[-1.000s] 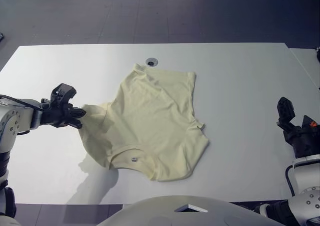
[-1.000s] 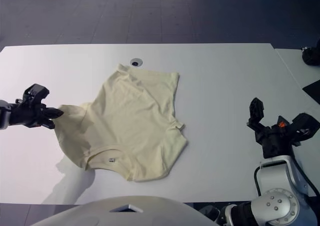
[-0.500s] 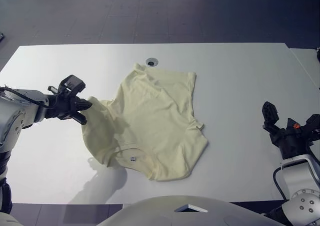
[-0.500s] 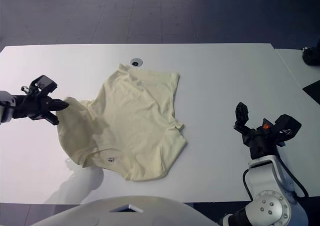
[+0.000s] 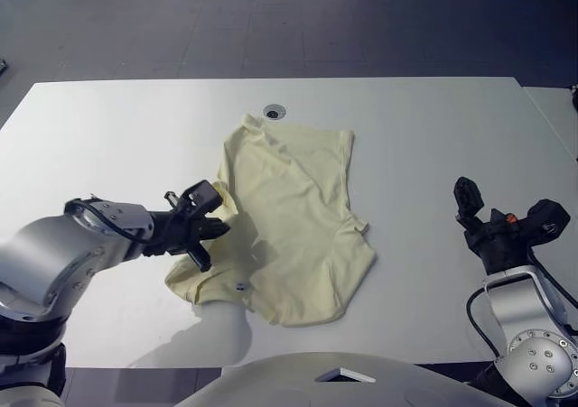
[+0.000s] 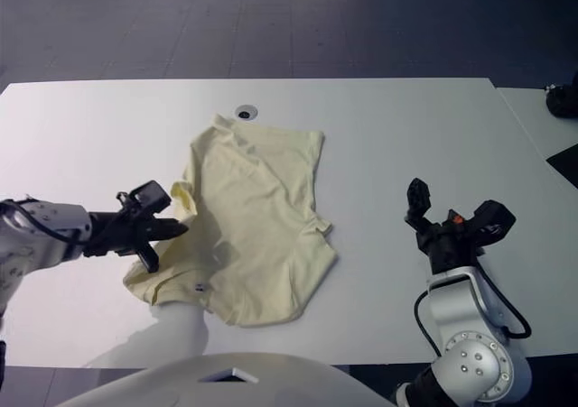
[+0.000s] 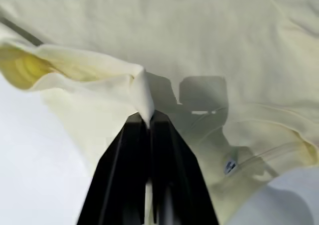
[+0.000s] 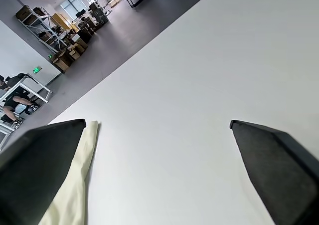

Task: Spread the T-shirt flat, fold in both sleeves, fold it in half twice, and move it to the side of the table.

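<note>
A pale yellow T-shirt [image 5: 302,199] lies nearly flat in the middle of the white table [image 5: 433,127], collar toward the near edge. My left gripper [image 5: 213,230] is shut on the shirt's left sleeve and holds it folded over the left side of the body. In the left wrist view the fingertips [image 7: 148,118] pinch a raised ridge of sleeve fabric [image 7: 89,70] above the collar label. My right gripper [image 5: 506,210] stands open near the table's right front, apart from the shirt. Between its spread fingers [image 8: 157,124] lies bare table, with a strip of the shirt [image 8: 75,195] at the side.
A round cable hole [image 5: 274,111] sits in the table just beyond the shirt's hem. Bare table surface lies to the left, right and far side of the shirt. Dark floor surrounds the table.
My left gripper has carried the sleeve to the right, from off the shirt's left side to over its body. My right gripper has shifted left, closer to the shirt.
</note>
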Tool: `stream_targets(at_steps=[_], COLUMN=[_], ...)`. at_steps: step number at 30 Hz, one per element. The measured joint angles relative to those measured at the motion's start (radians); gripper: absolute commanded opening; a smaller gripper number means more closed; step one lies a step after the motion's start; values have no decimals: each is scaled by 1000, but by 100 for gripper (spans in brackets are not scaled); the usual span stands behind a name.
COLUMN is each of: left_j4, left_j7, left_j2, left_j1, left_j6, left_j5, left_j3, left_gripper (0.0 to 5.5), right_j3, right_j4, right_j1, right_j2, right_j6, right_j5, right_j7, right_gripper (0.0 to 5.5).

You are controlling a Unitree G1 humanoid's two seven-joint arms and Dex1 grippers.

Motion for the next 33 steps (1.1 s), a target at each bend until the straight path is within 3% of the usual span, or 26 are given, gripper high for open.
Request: stream_targets(at_steps=[5, 12, 18, 26, 33], left_j4=[36, 263, 358, 357, 381], left_j7=[42, 185, 411, 426, 410], left_j2=[-180, -241, -337, -349, -360], left_j1=[-8, -145, -237, -170, -171], left_j6=[100, 106, 40, -45, -70], left_j5=[-84, -276, -78, 28, 62], left_j3=[76, 260, 473, 489, 467], left_gripper=[168, 282, 390, 519, 540], right_j3=[83, 228, 424, 520, 577], right_j4=[-3, -50, -88, 19, 81], right_j1=[91, 282, 430, 410, 377], right_j2=[-7, 3, -1, -118, -150], right_j6=[-26, -72, -119, -192, -257], right_j5=[93, 271, 430, 475, 477], right_j7=[-58, -148, -240, -278, -278], right_gripper=[540, 540, 540, 540, 431])
